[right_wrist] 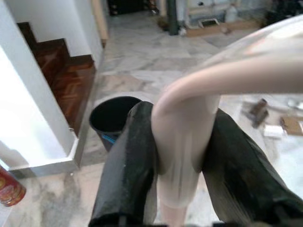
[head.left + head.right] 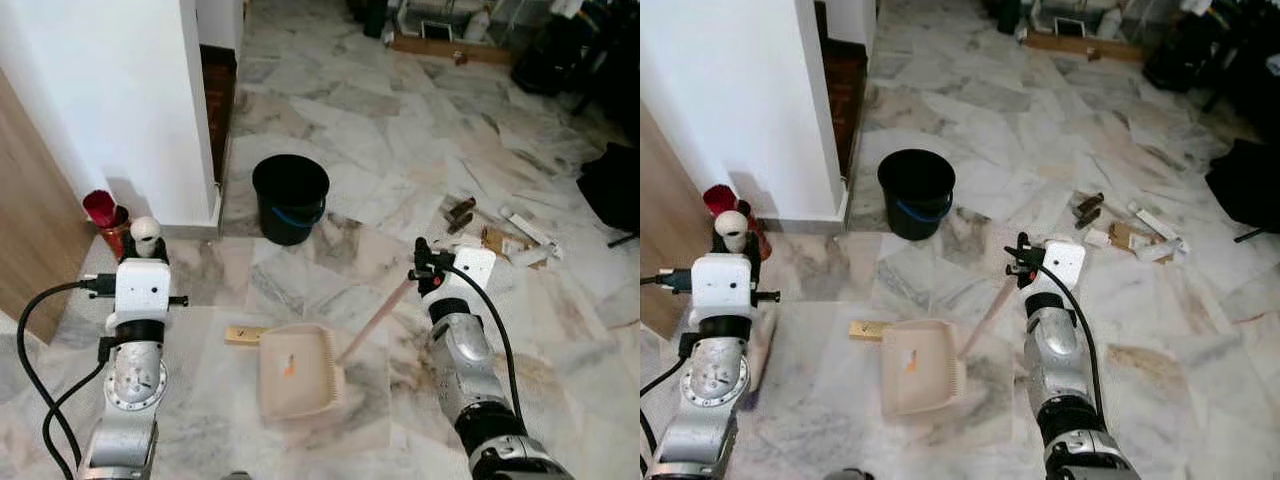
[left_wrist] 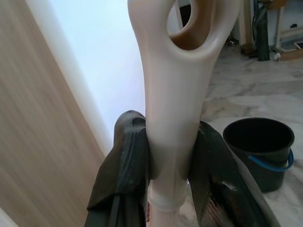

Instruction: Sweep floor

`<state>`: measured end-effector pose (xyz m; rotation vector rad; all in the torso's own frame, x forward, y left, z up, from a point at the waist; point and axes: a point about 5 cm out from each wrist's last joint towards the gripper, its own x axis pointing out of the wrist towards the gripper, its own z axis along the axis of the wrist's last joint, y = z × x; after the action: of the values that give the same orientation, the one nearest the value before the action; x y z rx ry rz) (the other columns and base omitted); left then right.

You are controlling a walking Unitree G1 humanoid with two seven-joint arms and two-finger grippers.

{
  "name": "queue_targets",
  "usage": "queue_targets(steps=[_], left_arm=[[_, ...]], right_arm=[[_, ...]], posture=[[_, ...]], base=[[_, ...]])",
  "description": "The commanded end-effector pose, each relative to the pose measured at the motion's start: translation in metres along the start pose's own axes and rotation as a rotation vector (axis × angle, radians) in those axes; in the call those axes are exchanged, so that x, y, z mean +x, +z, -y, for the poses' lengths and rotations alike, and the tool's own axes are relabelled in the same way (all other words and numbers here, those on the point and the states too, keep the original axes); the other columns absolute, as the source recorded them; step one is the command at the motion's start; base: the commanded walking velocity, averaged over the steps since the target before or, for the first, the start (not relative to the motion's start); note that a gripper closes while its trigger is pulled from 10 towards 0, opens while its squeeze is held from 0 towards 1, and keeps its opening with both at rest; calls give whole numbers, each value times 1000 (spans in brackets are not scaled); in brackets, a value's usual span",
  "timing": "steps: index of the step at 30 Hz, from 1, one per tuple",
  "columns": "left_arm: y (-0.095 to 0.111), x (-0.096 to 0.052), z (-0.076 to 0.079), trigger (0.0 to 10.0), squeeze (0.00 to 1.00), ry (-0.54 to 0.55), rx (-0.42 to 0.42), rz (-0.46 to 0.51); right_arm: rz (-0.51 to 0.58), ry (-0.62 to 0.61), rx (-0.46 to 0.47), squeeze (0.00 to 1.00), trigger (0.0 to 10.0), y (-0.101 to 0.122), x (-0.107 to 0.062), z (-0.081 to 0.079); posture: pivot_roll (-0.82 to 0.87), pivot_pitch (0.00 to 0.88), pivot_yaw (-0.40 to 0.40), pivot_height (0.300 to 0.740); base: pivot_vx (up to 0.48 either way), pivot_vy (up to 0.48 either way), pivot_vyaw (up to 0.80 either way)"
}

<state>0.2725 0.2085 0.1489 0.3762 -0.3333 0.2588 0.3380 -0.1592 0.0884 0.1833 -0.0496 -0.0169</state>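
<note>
A grey-veined white marble tile floor (image 2: pixel 380 120) carries everything here. Near the middle lies a beige plastic dustpan (image 2: pixel 295 373), with a small flat wooden block (image 2: pixel 244 335) just beside it on the left. Farther off stands a round black plastic bucket (image 2: pixel 290 197), near the white wall's corner. To the far right lies a scatter of brown and white litter (image 2: pixel 500 230). At the left, beside the wall, stands a red cylindrical can (image 2: pixel 112 222).

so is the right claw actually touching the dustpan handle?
Touching. In the right wrist view both fingers of the right claw press the dustpan handle with no gap.
</note>
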Motion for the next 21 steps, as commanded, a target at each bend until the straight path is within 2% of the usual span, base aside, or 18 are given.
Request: queue_targets(steps=[1, 12, 21], left_arm=[[9, 2, 4, 10000, 0, -18, -6, 45], [9, 2, 3, 10000, 0, -10, -8, 45], [10, 3, 4, 10000, 0, -5, -15, 52]], right_arm=[[55, -17, -8, 0, 10000, 11, 2, 7], [60, -19, -10, 0, 10000, 13, 3, 7], [96, -13, -15, 0, 10000, 22, 7, 6]], posture=[[159, 136, -121, 740], [158, 137, -125, 740], [156, 133, -131, 740]], base=[[0, 0, 0], [0, 0, 0], [285, 0, 0]])
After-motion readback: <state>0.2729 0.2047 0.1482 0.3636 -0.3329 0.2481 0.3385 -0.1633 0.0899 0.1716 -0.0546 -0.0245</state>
